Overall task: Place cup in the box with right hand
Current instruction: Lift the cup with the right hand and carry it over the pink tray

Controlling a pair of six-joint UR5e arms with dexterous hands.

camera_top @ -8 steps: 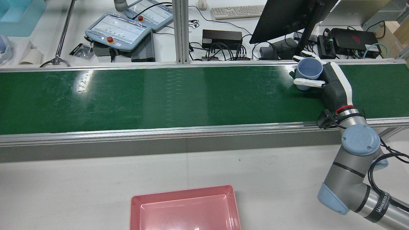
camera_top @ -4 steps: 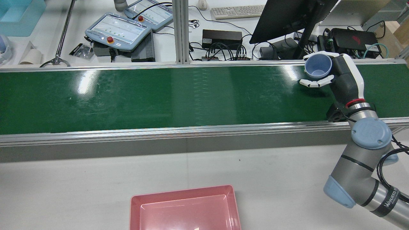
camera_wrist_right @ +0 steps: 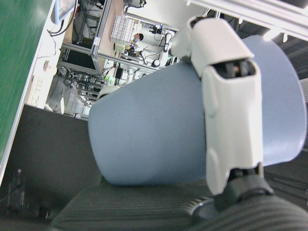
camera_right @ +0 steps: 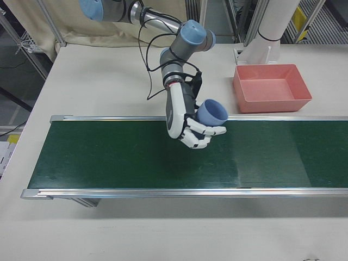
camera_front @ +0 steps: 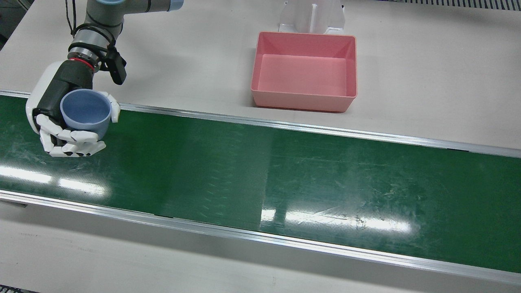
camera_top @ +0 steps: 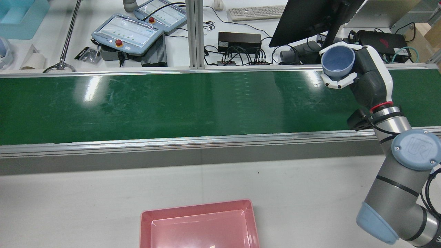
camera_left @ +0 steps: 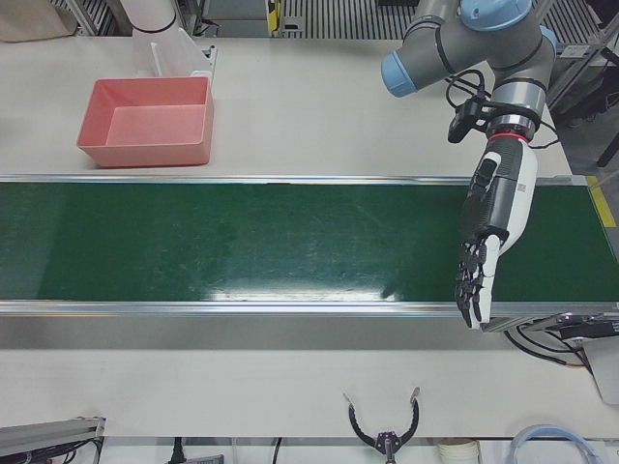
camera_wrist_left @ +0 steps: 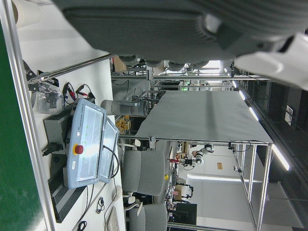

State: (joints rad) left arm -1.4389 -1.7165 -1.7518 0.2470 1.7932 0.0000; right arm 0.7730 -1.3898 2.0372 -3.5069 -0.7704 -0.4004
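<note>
A blue cup [camera_front: 85,112] is held in my right hand [camera_front: 51,101], fingers wrapped round its wall, mouth up and slightly tilted. The hand holds it above the green belt [camera_front: 260,171], near the belt's end on my right side. The cup also shows in the rear view [camera_top: 338,61], the right-front view [camera_right: 212,112] and the right hand view [camera_wrist_right: 154,144]. The pink box [camera_front: 301,101] stands empty on the white table, far from the cup; it also shows in the rear view [camera_top: 196,205]. My left hand [camera_left: 493,232] is open and empty over the belt's other end.
Aluminium rails [camera_top: 193,140] run along both sides of the belt. Behind the belt in the rear view are a monitor [camera_top: 303,17], teach pendants [camera_top: 127,32] and cables. A white stand [camera_front: 311,16] sits behind the pink box.
My right hand has lifted the blue cup up off the belt and now holds it higher, tilted more toward the rear camera. The box has not moved.
</note>
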